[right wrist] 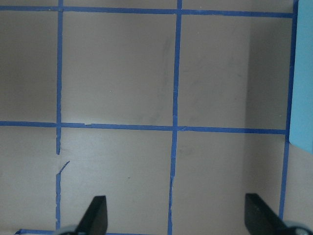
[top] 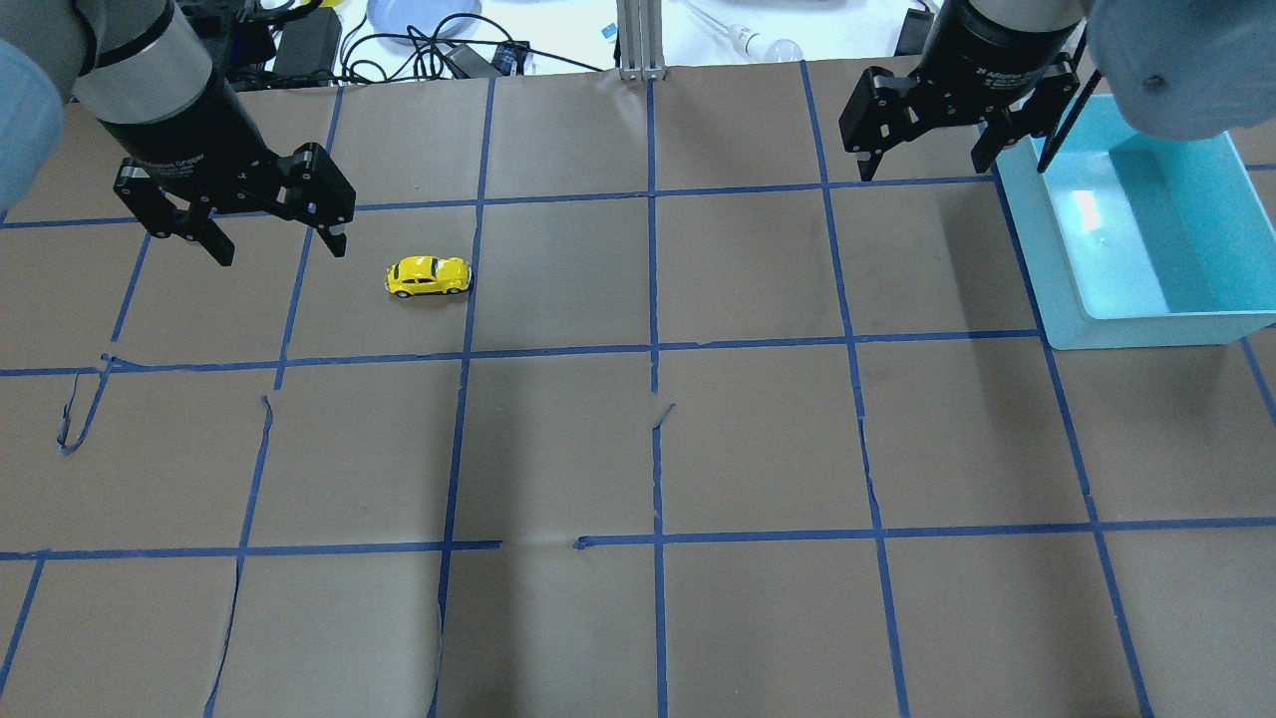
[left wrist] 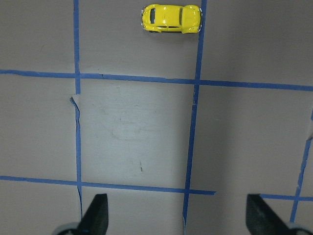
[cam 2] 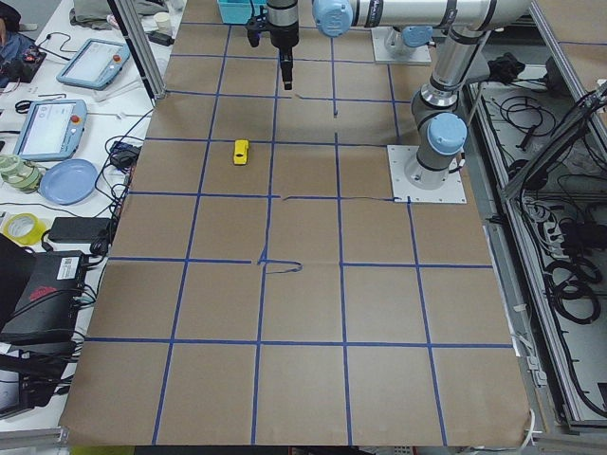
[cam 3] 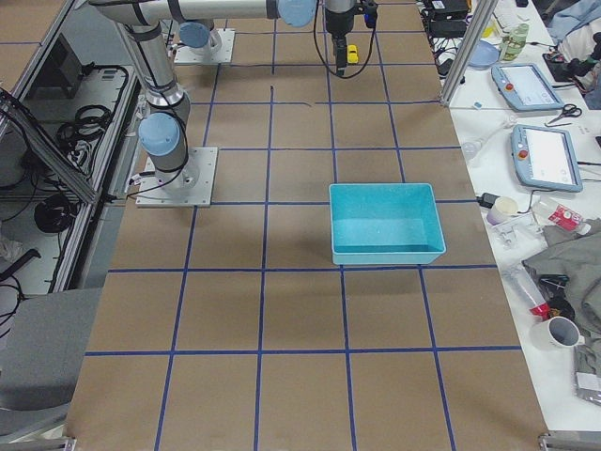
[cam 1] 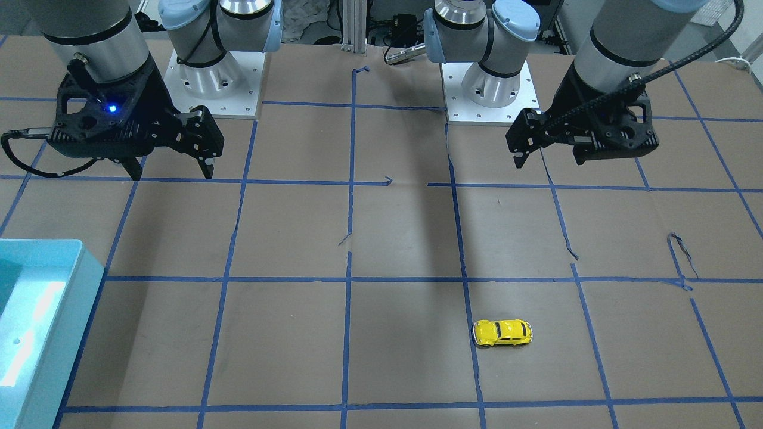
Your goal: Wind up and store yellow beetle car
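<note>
Overhead exterior: yellow beetle car (top: 428, 276) on wheels on table (top: 758, 439), untouched, near left gripper (top: 280, 247), jaws spread, empty, prob. staged for pickup; right gripper (top: 924, 165) likewise spread, empty, beside teal bin (top: 1057, 289), likely storage spot.

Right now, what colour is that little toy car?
The toy car is bright yellow; the left wrist view shows it best.

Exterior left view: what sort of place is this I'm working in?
Probably a robotics lab: teach pendants on the side bench, two arms bolted to a table gridded with blue tape.
</note>
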You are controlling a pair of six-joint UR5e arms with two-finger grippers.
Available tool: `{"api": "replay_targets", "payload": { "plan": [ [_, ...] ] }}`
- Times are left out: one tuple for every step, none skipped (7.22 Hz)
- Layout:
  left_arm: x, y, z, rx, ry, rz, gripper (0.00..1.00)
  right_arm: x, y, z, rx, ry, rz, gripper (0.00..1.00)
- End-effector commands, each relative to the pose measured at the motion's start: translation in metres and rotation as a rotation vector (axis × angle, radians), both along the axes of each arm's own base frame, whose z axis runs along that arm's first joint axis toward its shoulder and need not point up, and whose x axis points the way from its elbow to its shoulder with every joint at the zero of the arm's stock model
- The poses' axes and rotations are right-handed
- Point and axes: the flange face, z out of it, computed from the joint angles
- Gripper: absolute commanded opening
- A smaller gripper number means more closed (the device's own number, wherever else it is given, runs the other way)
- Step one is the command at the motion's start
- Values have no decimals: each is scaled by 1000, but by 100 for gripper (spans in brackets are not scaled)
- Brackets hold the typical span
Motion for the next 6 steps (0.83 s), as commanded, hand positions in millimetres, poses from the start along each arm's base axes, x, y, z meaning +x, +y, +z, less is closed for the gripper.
{"api": "replay_targets", "payload": {
  "plan": [
    [17, -28, -31, -76, -6, 209, 100, 0, 1, 0, 1, 0, -2, 100],
    [28, -40, -53, -109, 3, 450, 100, 0, 0, 0, -4, 0, -2, 100],
    [32, -55, -69, -198, 23, 680, 100, 0, 0, -1, -2, 0, -2, 100],
    [34, -61, -94, -173, 23, 778, 100, 0, 0, -1, -1, 0, -2, 100],
    [35, -69, -117, -136, 17, 881, 100, 0, 1, -1, 1, 0, -2, 100],
    [35, -79, -149, -85, 10, 1075, 100, 0, 1, -1, 1, 0, -2, 100]
  ]
}}
